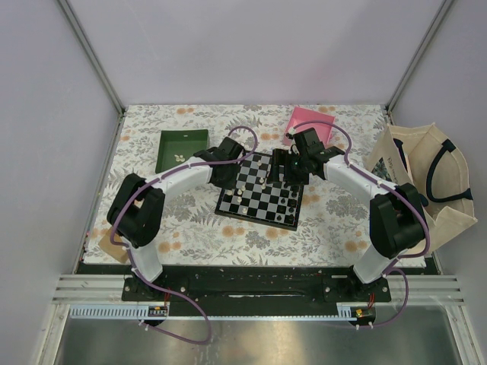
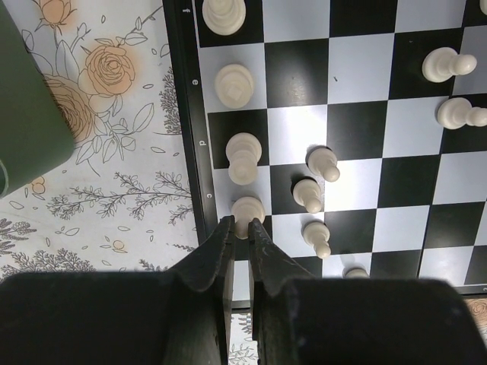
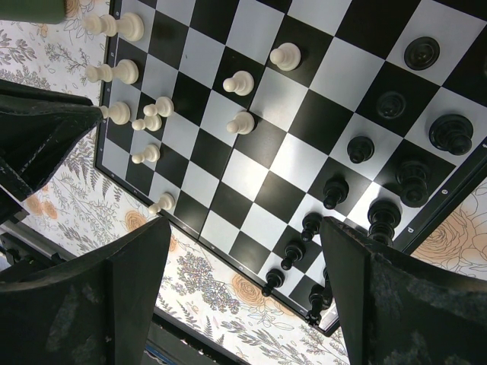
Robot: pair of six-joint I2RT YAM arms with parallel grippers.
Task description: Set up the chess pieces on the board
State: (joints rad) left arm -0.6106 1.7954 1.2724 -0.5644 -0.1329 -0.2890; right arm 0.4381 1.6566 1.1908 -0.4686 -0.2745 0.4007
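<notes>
Board (image 1: 266, 201): flat on the floral counter (image 1: 205, 228), between both arms.
Left gripper (image 2: 242, 228): jaws nearly together, pinching a cream-white chess piece (image 2: 247, 209) in the board's edge row.
Right gripper (image 3: 245, 228): jaws spread wide above mid-board, holding nothing.
Black pieces (image 3: 335, 190): along the opposite edge.

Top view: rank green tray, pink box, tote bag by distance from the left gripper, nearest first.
1. Green tray: just left of the left gripper, off the far-left corner of the board.
2. Pink box: beyond the board's far-right corner.
3. Tote bag: far right of the view, clearly farthest.
</notes>
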